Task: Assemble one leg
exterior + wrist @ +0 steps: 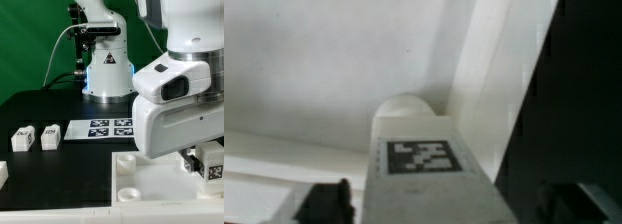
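Observation:
My gripper hangs at the exterior view's right, over the large white panel. It is closing on a leg, a small white block with a black-and-white marker, upright. In the wrist view the leg runs between my two dark fingers, and its rounded far end sits close above the white panel, near the panel's edge. Two more legs lie on the black table at the exterior view's left. Part of another leg shows at the left edge.
The marker board lies flat on the table behind the panel. The robot's white base stands at the back with a cable beside it. Round sockets show on the panel's near corner. Black table borders the panel.

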Controlling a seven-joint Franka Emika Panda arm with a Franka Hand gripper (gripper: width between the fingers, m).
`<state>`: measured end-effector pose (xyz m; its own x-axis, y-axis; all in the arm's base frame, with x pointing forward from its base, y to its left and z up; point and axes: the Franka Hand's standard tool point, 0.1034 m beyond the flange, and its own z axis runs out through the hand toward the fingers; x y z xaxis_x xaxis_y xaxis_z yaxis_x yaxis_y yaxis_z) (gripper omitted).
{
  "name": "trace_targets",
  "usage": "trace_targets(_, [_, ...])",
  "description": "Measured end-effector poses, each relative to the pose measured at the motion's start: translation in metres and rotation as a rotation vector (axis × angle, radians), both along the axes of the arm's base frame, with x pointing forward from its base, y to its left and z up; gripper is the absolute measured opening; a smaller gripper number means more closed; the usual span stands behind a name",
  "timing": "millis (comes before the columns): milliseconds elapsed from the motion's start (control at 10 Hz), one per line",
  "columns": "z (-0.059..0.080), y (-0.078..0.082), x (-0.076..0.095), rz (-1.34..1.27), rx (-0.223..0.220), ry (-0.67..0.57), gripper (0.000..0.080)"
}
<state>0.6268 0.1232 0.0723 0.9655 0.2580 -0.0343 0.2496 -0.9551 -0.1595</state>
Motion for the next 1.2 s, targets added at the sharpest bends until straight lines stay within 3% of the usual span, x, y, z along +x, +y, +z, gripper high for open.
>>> trace_targets(100, [0.0002, -0.0021, 0.0009, 0.0, -0.003, -0.003, 0.03])
trace_targets(500, [-0.0025, -0.0098, 0.0035, -0.078, -0.001, -0.009, 0.0299])
trace_targets(600, [-0.0025, -0.0085, 0.005, -0.199, -0.002, -0.002, 0.0294])
trace_targets(900, [-0.0029, -0.0051, 0.0044, -0.839, -0.061, 0.085, 0.0294])
trace_targets(1200, [-0.004, -0.001, 0.003, -1.14, -0.083, 0.123, 0.0294])
